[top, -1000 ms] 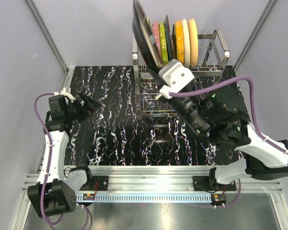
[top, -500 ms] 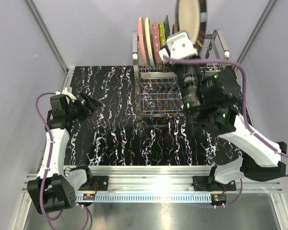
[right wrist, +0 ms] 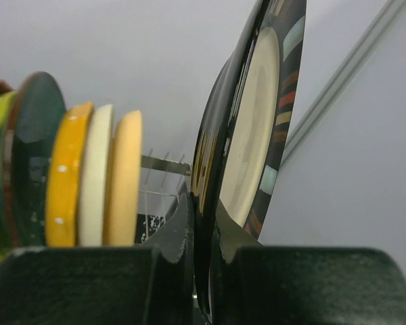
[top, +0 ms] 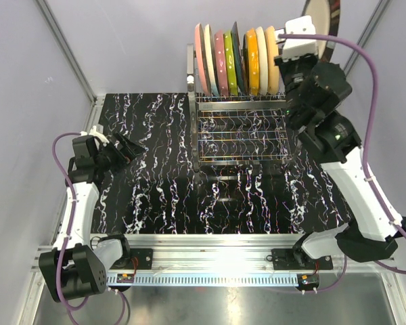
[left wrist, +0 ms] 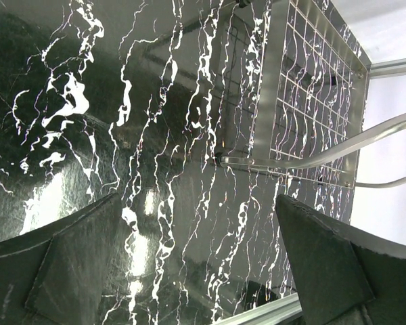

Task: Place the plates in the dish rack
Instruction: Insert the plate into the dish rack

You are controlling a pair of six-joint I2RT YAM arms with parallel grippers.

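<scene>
Several plates (top: 233, 51) stand upright side by side in the back row of the dish rack (top: 240, 135): pink, pale blue, dotted pink, green, teal, orange and two cream ones. My right gripper (top: 310, 26) is raised above the rack's right end, shut on the edge of a black-rimmed plate (top: 323, 13) with a cream centre. In the right wrist view this plate (right wrist: 254, 135) stands on edge between the fingers (right wrist: 179, 230), to the right of the cream plates (right wrist: 111, 176). My left gripper (top: 125, 149) is open and empty, low over the table's left side.
The black marbled table (top: 162, 189) spreads in front of the rack. The rack's wire lower tier (left wrist: 311, 88) and tubular handle (left wrist: 365, 135) show in the left wrist view, ahead of the open gripper (left wrist: 196, 230). Grey walls and frame posts (top: 355, 47) close the back.
My right arm has swung the black-rimmed plate from the rack's left end across to above its right end, sinking slightly as it went. The left arm has hardly moved.
</scene>
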